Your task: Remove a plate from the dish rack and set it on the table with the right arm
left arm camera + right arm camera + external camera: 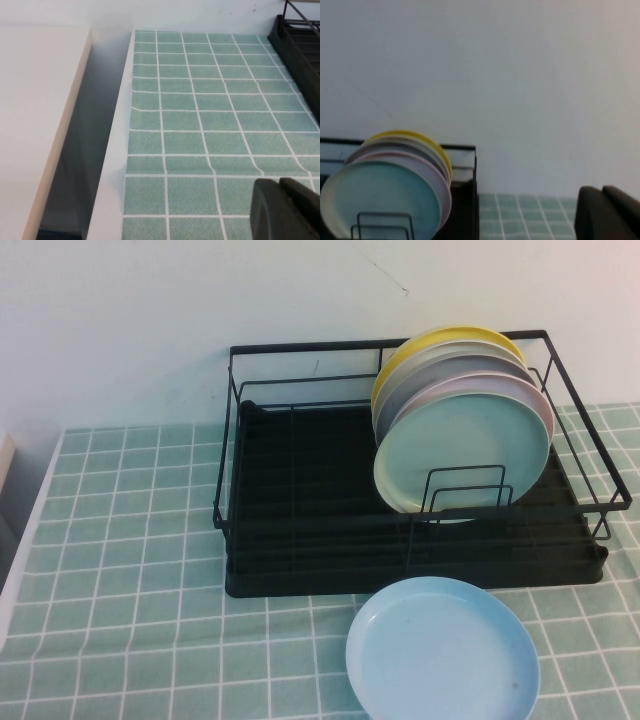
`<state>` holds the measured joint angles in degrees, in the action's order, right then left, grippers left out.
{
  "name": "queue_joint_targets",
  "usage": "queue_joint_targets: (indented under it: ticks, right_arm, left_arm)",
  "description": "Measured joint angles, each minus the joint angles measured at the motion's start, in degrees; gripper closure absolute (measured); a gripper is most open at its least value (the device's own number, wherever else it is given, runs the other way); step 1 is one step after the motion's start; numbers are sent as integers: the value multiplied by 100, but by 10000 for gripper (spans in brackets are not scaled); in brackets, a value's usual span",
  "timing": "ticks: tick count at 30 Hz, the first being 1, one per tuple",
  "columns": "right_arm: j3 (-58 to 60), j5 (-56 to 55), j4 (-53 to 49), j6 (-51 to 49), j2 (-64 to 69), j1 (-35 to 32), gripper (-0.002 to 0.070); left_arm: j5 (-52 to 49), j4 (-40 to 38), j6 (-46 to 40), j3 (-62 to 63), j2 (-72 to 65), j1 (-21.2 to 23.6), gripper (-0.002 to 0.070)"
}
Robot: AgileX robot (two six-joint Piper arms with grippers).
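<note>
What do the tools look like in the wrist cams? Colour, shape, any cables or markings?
Only a corner of each shows. The left tool is matte black with rounded, blocky finger ends, low over the table cloth. The right tool looks the same, matte black and rounded, beside the dish rack. No cables or markings visible. Neither arm appears in the high view.

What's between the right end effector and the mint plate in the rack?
Nothing visible. The right end effector, shut, hangs back from the dish rack; the mint-green plate is frontmost in the stack, face exposed, with only the rack's low wire dividers crossing its lower part. The left end effector is parked over the table.
</note>
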<state>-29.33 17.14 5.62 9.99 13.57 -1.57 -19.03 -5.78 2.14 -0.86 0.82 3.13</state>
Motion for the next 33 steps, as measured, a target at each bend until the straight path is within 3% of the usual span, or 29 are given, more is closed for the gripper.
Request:
queue_joint_targets:
  ticks: [4,11,18,24,28,33]
  right_arm:
    - [-782,1016,222,292,1038,0,679]
    - [-2031,2293,1593,2282,3027,0,679]
    - [-2857,2432,2954,5156,5061,24,679]
    - [-3459,1999,3276,6683,6198,338,675]
    - [-3759,1872,3320,7247,6777,537,595]
    - [-4003,1455,3425,7869,7456,851,429]
  left_arm:
    - [0,0,0,0,0,0,678]
    - [0,0,0,0,0,0,678]
    - [0,0,0,0,0,0,678]
    - [0,0,0,0,0,0,678]
    - [0,0,0,0,0,0,678]
    - [0,0,0,0,0,0,678]
